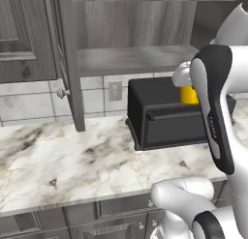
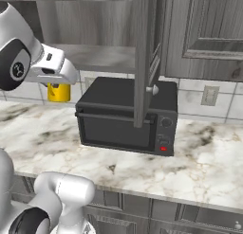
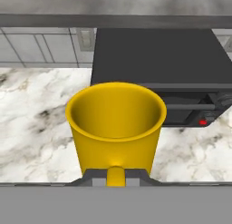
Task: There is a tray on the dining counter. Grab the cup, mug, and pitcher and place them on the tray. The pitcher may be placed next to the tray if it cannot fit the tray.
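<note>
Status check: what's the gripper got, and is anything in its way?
Gripper shut on the mug, lifted above the marble worktop. Black toaster oven right beside it. Open cabinet door hangs nearby.

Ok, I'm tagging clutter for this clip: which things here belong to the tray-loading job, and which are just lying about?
Job in hand:
- mug, held in the gripper

Just lying about:
- black toaster oven
- marble worktop
- open cabinet door
- wall outlet
</note>
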